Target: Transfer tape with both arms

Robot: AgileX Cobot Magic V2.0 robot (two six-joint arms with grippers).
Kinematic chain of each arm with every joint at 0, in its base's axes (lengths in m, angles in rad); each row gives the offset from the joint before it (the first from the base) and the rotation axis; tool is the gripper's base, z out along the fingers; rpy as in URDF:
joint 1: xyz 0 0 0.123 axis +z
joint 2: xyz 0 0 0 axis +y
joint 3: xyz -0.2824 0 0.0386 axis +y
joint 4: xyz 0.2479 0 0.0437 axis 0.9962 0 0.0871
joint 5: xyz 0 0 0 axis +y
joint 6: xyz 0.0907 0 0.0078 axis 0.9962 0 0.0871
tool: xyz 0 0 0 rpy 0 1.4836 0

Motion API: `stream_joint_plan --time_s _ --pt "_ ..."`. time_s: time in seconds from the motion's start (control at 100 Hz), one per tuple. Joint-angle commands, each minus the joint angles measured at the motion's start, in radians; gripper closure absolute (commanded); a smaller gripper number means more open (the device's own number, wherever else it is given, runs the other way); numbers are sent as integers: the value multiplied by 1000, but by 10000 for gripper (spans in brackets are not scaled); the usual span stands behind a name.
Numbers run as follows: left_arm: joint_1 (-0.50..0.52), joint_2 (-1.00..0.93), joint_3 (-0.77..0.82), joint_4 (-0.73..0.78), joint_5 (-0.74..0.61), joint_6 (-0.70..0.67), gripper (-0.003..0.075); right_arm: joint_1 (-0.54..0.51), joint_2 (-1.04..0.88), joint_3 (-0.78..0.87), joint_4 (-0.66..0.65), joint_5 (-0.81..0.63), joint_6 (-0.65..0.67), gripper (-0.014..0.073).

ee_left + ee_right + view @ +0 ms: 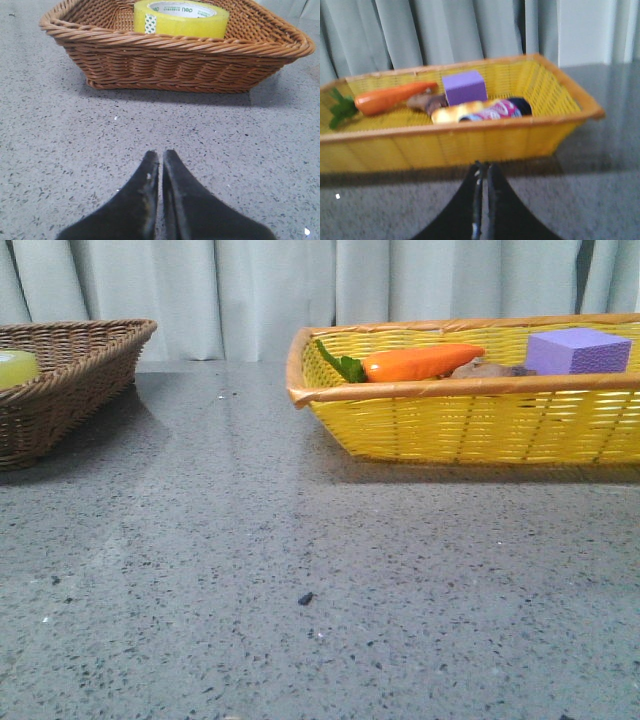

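Observation:
The yellow tape roll (181,18), with a white core and green lettering, lies flat in the brown wicker basket (175,60). In the front view only its edge (15,367) shows inside that basket (70,380) at the far left. My left gripper (160,156) is shut and empty, low over the table, a stretch short of the brown basket. My right gripper (483,166) is shut and empty, just in front of the yellow basket (445,145). Neither gripper shows in the front view.
The yellow basket (480,420) at the right holds a toy carrot (420,362), a purple foam block (578,350), a brownish item (480,368) and a colourful packet (485,110). Grey speckled tabletop (300,570) lies between the baskets. Curtains hang behind.

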Motion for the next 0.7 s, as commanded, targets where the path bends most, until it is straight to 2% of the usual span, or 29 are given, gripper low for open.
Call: stream_joint_plan --time_s 0.0,0.19,0.69 --pt "0 -30 10 0 -48 -11 741 -8 -15 21 -9 53 -14 660" --pt "0 -30 10 0 -48 -11 741 -8 -15 21 -18 202 -14 660" --pt "0 -30 10 0 -48 -11 741 -8 -15 21 -18 202 -14 660"
